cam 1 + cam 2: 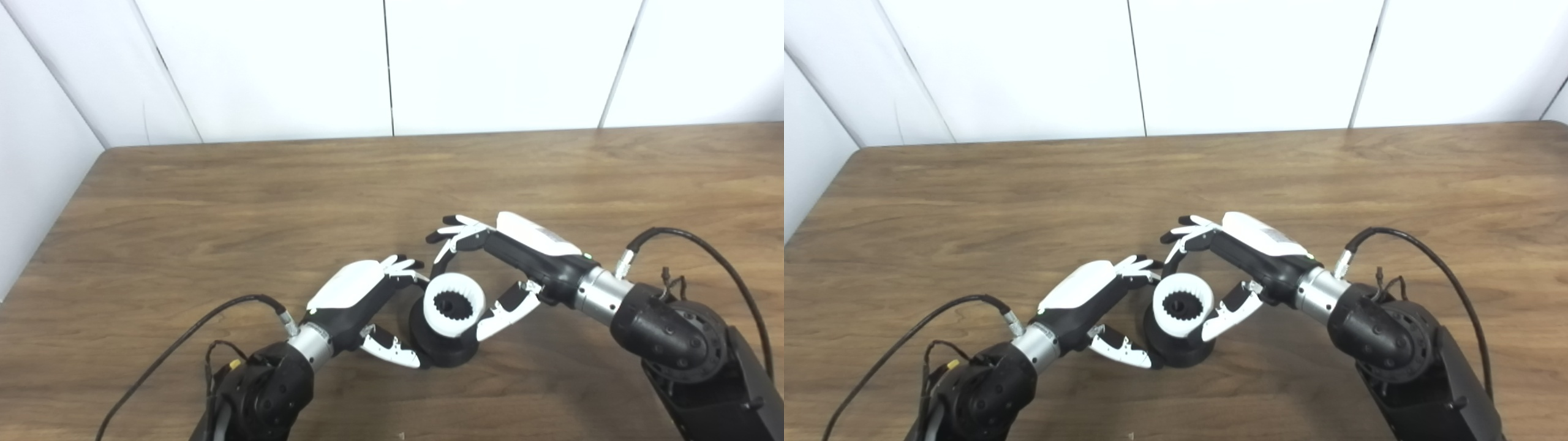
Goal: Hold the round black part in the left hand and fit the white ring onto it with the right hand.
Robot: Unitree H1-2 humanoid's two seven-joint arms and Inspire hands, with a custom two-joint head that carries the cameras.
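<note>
Left hand (367, 306): curled around the round black part (442, 346), thumb low on the near side, fingers at the far rim; it seems to be steadying the part, which appears to rest on the worktop (245, 202).
Right hand (502, 269): spread around the white ring (454, 304), thumb against the ring's near right edge, fingers arched over its far side; whether the fingers press on the ring I cannot tell.
White ring: between the two hands, toothed inside, sitting on top of the black part and tilted toward the camera.
Step in hand: seating the ring, judged nearly done but perhaps not yet level.
Doing it well: press evenly with thumb and fingers from opposite sides, so that the ring goes down square rather than cocked.
Left hand's job: hold firm, so that the base does not slide away from the right hand.
Risk: a tilted ring may jam on its teeth.
</note>
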